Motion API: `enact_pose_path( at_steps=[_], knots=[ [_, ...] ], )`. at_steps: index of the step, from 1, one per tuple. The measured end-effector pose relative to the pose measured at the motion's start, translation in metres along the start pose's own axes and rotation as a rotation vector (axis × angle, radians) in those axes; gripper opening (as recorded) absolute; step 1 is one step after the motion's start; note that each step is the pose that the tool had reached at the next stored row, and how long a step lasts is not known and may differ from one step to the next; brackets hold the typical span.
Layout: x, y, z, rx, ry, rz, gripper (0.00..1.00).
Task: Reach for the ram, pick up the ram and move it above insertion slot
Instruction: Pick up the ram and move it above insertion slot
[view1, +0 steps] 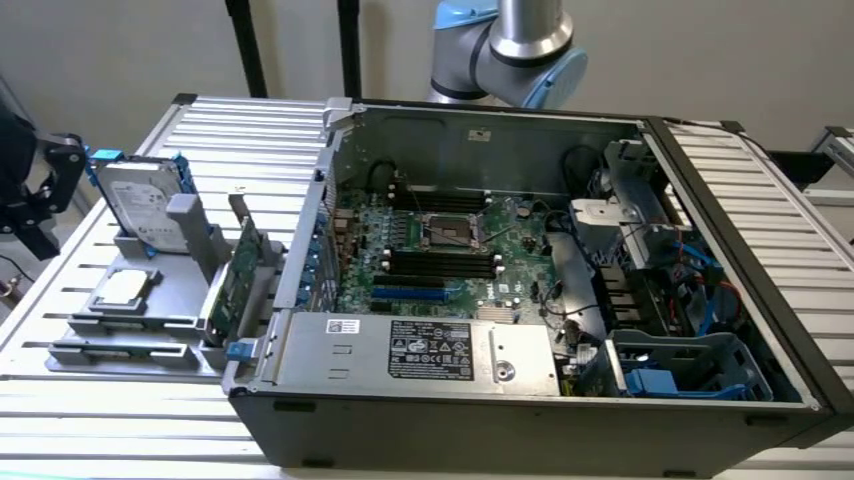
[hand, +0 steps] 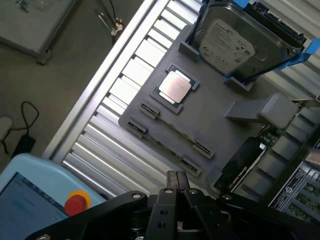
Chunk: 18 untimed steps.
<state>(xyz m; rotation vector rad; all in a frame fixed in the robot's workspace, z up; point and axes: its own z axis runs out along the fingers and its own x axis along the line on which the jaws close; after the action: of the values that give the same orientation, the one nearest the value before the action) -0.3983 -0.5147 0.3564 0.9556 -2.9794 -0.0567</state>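
My gripper (hand: 176, 182) hangs high over the grey parts holder (hand: 210, 117), its two dark fingers pressed together with nothing between them. On the holder, two rows of small clips (hand: 172, 127) mark long narrow slots. A thin strip lies edge-on along them, and I cannot tell for sure that it is the ram. In the exterior view the same slots (view1: 127, 325) sit at the holder's front. Inside the open computer case (view1: 534, 400), the dark memory slots (view1: 441, 262) lie on the green motherboard above and below the processor socket. The arm (view1: 514, 45) rises behind the case.
A hard drive (hand: 232, 42) stands in blue rails on the holder, a silver processor (hand: 175, 86) lies flat beside it, and a green expansion card (view1: 240, 275) stands upright against the case wall. A teach pendant with a red stop button (hand: 76, 202) lies below the gripper. Slatted metal table (view1: 80, 420).
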Motion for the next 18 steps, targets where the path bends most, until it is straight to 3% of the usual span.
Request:
enact_pose_path(
  at_steps=[18],
  knots=[
    [0.0000,-0.0003,0.0098,0.0002,0.0125,-0.327,0.10]
  ],
)
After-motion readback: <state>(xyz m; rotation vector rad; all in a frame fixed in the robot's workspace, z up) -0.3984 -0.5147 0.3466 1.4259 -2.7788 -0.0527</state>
